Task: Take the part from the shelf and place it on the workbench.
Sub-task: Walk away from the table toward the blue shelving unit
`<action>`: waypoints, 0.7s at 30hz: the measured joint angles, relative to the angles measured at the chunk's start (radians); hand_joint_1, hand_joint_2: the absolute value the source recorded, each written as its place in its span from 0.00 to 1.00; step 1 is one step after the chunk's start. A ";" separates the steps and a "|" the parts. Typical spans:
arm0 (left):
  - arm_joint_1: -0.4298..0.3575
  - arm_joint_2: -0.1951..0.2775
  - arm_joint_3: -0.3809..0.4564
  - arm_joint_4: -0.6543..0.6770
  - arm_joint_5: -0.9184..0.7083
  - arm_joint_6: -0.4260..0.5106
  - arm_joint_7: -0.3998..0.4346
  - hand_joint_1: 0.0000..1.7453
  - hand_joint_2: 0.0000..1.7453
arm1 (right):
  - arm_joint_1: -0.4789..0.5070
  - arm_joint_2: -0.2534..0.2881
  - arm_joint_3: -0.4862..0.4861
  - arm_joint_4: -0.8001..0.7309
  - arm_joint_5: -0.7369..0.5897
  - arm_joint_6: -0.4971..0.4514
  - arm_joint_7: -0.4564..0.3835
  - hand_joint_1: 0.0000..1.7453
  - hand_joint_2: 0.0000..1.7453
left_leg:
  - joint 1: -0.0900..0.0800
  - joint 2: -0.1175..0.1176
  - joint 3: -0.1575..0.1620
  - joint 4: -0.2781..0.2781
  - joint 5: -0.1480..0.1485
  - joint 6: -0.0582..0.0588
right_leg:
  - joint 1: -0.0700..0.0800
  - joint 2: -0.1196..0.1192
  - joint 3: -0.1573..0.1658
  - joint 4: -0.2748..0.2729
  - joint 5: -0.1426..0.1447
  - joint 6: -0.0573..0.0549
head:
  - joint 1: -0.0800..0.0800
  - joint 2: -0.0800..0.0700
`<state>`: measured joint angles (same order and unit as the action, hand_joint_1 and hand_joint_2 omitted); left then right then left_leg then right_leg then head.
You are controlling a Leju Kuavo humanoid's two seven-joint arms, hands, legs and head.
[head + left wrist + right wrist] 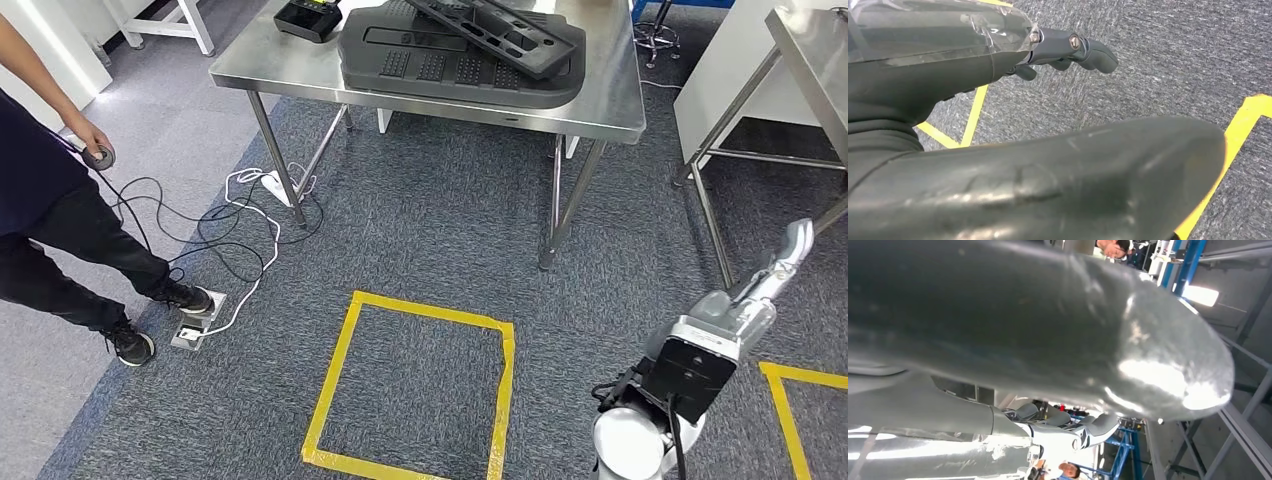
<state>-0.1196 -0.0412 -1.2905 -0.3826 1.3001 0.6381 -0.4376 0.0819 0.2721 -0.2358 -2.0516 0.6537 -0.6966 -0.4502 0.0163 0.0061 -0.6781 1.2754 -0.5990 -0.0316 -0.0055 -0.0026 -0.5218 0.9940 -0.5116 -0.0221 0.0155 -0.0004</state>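
- The robot stands on a grey carpet and looks down at a steel table with a shiny tabletop (600, 100).
- Big black parts (460, 55) lie stacked on that tabletop, one on top of another. A small black box (308, 18) sits near them at the far left corner.
- I cannot tell which part is the task's own one. I see no shelf here, so I think the robot must go and find it first.
- The left hand (1068, 47) hangs over the carpet. Its fingers (1098, 52) are a little apart, curled only a bit, and it holds nothing.
- The right hand (1068, 427) is lifted up, with the ceiling and blue racks behind it. Its big grey thumb (1158, 365) is close to the camera. It holds nothing and its fingers look loose, not squeezed.
- The right arm (740, 310) shows at the low right of the head view, bent upward.
- Yellow tape (420, 385) makes a square on the floor in front of the robot.
- A person (60, 220) stands at the left with something small in one hand. White and black cables (230, 240) lie on the floor near their feet.
- My guess: both hands are free, so the robot is at the start of a fetch. Next it should turn toward the shelf, keep away from the cables and the person, and reach for a part.
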 joint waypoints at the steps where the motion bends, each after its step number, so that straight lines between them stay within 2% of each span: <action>1: 0.000 0.000 0.000 0.000 0.000 0.001 0.000 0.00 0.00 | 0.000 0.000 0.001 0.000 -0.001 0.000 0.002 0.00 0.00 | 0.003 -0.001 0.028 -0.042 0.024 -0.001 | -0.001 0.004 -0.004 0.006 -0.001 0.002 | -0.002 0.000; 3: 0.000 0.000 0.000 0.000 0.000 0.002 -0.001 0.00 0.00 | 0.000 -0.001 0.003 0.000 -0.004 0.000 0.005 0.00 0.00 | 0.007 -0.016 0.096 -0.165 0.069 -0.002 | -0.002 0.014 -0.012 0.021 -0.005 0.010 | -0.005 0.000; 4: 0.000 0.000 0.000 0.000 0.000 0.003 -0.002 0.00 0.00 | 0.000 -0.002 0.004 0.000 -0.005 0.000 0.006 0.00 0.00 | 0.008 -0.023 0.116 -0.207 0.079 0.002 | -0.002 0.019 -0.017 0.028 -0.007 0.016 | -0.006 0.000; 6: 0.000 0.000 0.000 0.000 0.000 0.004 -0.003 0.00 0.00 | 0.000 -0.003 0.007 0.000 -0.005 0.000 0.007 0.00 0.00 | 0.004 -0.030 0.125 -0.231 0.077 0.012 | -0.001 0.027 -0.026 0.035 -0.006 0.028 | -0.006 0.000; 8: -0.001 -0.001 0.000 0.000 0.000 0.004 -0.004 0.00 0.00 | 0.000 -0.004 0.009 0.000 -0.005 0.000 0.007 0.00 0.00 | 0.004 -0.019 0.124 -0.235 0.082 0.028 | -0.005 0.031 -0.029 0.036 -0.006 0.039 | -0.003 0.000; 9: -0.001 -0.001 0.000 0.000 0.000 0.005 -0.004 0.00 0.00 | 0.000 -0.004 0.009 0.000 -0.005 -0.001 0.007 0.00 0.00 | 0.004 -0.013 0.123 -0.238 0.085 0.036 | -0.006 0.028 -0.035 0.048 -0.017 0.045 | 0.000 0.000; 11: -0.001 -0.001 0.000 0.000 0.000 0.005 -0.004 0.00 0.00 | 0.001 -0.005 0.009 -0.001 -0.005 -0.001 0.008 0.00 0.00 | 0.006 0.002 0.120 -0.243 0.090 0.048 | -0.008 0.017 -0.071 0.130 -0.069 0.053 | 0.010 0.000; 13: 0.000 -0.001 0.000 0.000 0.000 0.005 -0.004 0.00 0.00 | 0.004 -0.006 0.009 -0.001 -0.005 -0.001 0.009 0.00 0.00 | 0.004 0.017 0.117 -0.243 0.090 0.053 | -0.008 0.014 -0.128 0.255 -0.127 0.058 | 0.021 0.000; 14: 0.000 -0.001 0.000 0.000 -0.001 0.004 -0.004 0.00 0.00 | 0.006 -0.006 0.009 -0.001 -0.005 -0.001 0.010 0.00 0.00 | 0.004 0.025 0.116 -0.243 0.090 0.053 | -0.009 0.014 -0.146 0.297 -0.137 0.059 | 0.025 0.000; 15: 0.000 -0.001 0.000 0.001 -0.001 0.004 -0.004 0.00 0.00 | 0.007 -0.006 0.009 -0.001 -0.005 -0.001 0.010 0.00 0.00 | 0.003 0.032 0.116 -0.243 0.090 0.053 | -0.009 0.013 -0.149 0.306 -0.130 0.059 | 0.028 0.000; 16: 0.000 -0.001 0.000 0.001 -0.001 0.004 -0.004 0.00 0.00 | 0.008 -0.007 0.009 -0.001 -0.005 -0.001 0.010 0.00 0.00 | 0.003 0.040 0.117 -0.243 0.090 0.053 | -0.009 0.010 -0.132 0.274 -0.103 0.057 | 0.032 0.000; 17: 0.000 -0.001 0.000 0.001 -0.001 0.004 -0.005 0.00 0.00 | 0.008 -0.007 0.009 -0.002 -0.005 -0.001 0.011 0.00 0.00 | 0.003 0.048 0.118 -0.243 0.090 0.053 | -0.008 0.000 -0.100 0.212 -0.065 0.054 | 0.035 0.000; 19: -0.001 -0.001 0.000 0.001 -0.002 0.004 -0.005 0.00 0.00 | 0.007 -0.007 0.009 -0.003 -0.006 -0.001 0.011 0.00 0.00 | 0.000 0.062 0.120 -0.242 0.088 0.047 | -0.001 -0.037 -0.038 0.079 -0.012 0.047 | 0.044 0.000; 20: 0.000 -0.001 0.000 0.001 -0.003 0.004 -0.005 0.00 0.00 | 0.007 -0.007 0.009 -0.004 -0.007 -0.001 0.011 0.00 0.00 | -0.002 0.069 0.120 -0.241 0.088 0.043 | 0.003 -0.050 -0.025 0.044 -0.003 0.042 | 0.046 0.000; 21: 0.000 -0.001 0.000 0.001 -0.003 0.004 -0.005 0.00 0.00 | 0.008 -0.007 0.010 -0.005 -0.008 -0.001 0.012 0.00 0.00 | -0.004 0.077 0.120 -0.241 0.089 0.038 | 0.007 -0.053 -0.023 0.030 -0.005 0.039 | 0.046 0.000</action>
<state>-0.1199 -0.0424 -1.2905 -0.3819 1.2971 0.6416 -0.4423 0.0897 0.2649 -0.2261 -2.0563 0.6458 -0.6974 -0.4386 0.0124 0.0832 -0.5585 1.0341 -0.5103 0.0063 0.0017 -0.0561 -0.5449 1.0237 -0.5167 0.0165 0.0616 -0.0004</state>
